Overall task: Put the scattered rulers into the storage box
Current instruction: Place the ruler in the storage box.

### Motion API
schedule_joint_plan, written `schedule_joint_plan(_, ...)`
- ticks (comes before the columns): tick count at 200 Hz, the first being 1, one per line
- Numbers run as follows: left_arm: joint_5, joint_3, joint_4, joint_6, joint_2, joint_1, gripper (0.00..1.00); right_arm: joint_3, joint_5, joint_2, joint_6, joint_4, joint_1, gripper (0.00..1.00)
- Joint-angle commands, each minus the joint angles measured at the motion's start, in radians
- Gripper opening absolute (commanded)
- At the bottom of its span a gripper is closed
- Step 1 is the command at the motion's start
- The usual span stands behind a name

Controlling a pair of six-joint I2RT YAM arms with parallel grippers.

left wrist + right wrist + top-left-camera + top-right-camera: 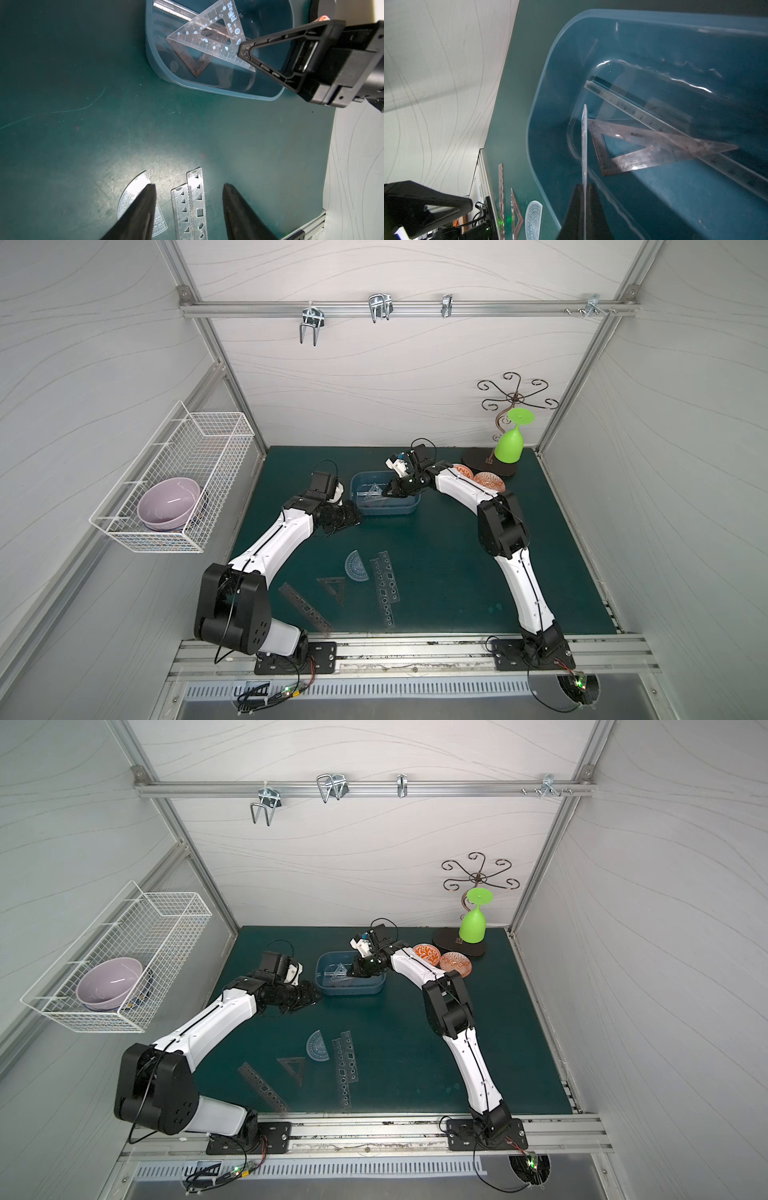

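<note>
Showing edge-on only, set square in right pincer over storage box.

Both top views look down from high at the front over the whole dark green table. Both wrist views sit close and share the shallow blue-grey plastic tub.

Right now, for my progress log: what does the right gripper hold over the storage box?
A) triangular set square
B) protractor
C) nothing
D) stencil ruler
A: the right gripper is shut on a corner of the clear triangular set square over the storage box.
</note>
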Motion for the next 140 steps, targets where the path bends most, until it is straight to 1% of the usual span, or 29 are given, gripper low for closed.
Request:
schedule_joint_plan(1,0.009,0.022,0.004,0.015,0.014,0.009,0.56,0.028,0.013,0.029,-0.029,-0.043,-0.003,0.07)
schedule_joint_plan(10,0.011,0.023,0.006,0.015,0.016,0.009,0.56,0.037,0.014,0.034,-0.029,-0.047,-0.007,0.09)
schedule_joint_plan(39,0.02,0.024,0.011,0.011,0.023,0.011,0.56,0.078,0.025,0.04,-0.043,-0.069,-0.031,0.2)
schedule_joint_plan(67,0.021,0.021,0.011,0.008,0.02,0.014,0.57,0.106,0.039,0.009,-0.059,-0.092,-0.055,0.29)
schedule_joint_plan(82,0.023,0.015,0.011,0.005,0.014,0.014,0.57,0.11,0.043,-0.032,-0.068,-0.103,-0.062,0.31)
schedule_joint_plan(99,0.037,0.012,0.007,-0.005,0.001,0.014,0.57,0.093,0.06,-0.111,-0.074,-0.112,-0.061,0.31)
schedule_joint_plan(113,0.046,-0.001,-0.007,-0.012,-0.027,0.01,0.57,0.017,0.094,-0.216,-0.084,-0.104,-0.047,0.3)
schedule_joint_plan(124,0.039,-0.022,-0.017,-0.015,-0.06,0.003,0.58,-0.099,0.143,-0.321,-0.096,-0.081,-0.027,0.3)
schedule_joint_plan(140,0.026,-0.066,-0.03,-0.027,-0.111,-0.009,0.59,-0.33,0.249,-0.497,-0.104,-0.028,0.018,0.28)
